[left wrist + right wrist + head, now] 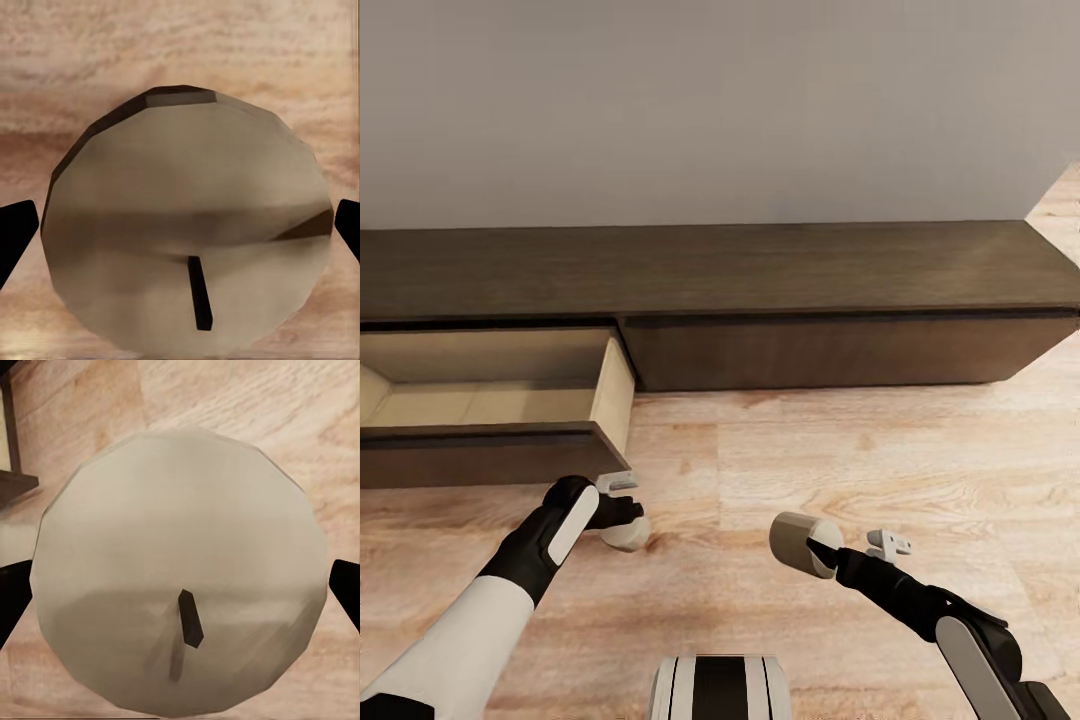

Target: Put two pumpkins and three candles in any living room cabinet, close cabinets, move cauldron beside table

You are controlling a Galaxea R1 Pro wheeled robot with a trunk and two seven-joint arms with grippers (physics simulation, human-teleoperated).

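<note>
while both arms reach forward over the plank floor [880, 440], each pincer has a candle between its fingers. the left pincer [622, 510] is low, just in front of the open drawer [490, 400], and the left candle [626, 533] sits under it, at or near the floor; whether it rests there or is lifted cannot be told. in the left wrist view this candle [187, 225] shows its flat tan top and short dark wick, with a black fingertip [15, 236] at each side edge, so the pincer appears closed on it. the right pincer [850, 550] holds the right candle [802, 543] tilted on its side, wick end toward the pincer. in the right wrist view that candle [180, 570] also shows its pale top and wick, with a dark fingertip [345, 596] at either side.

the cabinet [760, 280] runs long and low against the grey wall [710, 100]. its left drawer is pulled out, showing a pale beige inside; the right front [850, 350] is shut. the drawer's near corner is just beside the left pincer. the two candles are well apart.
</note>
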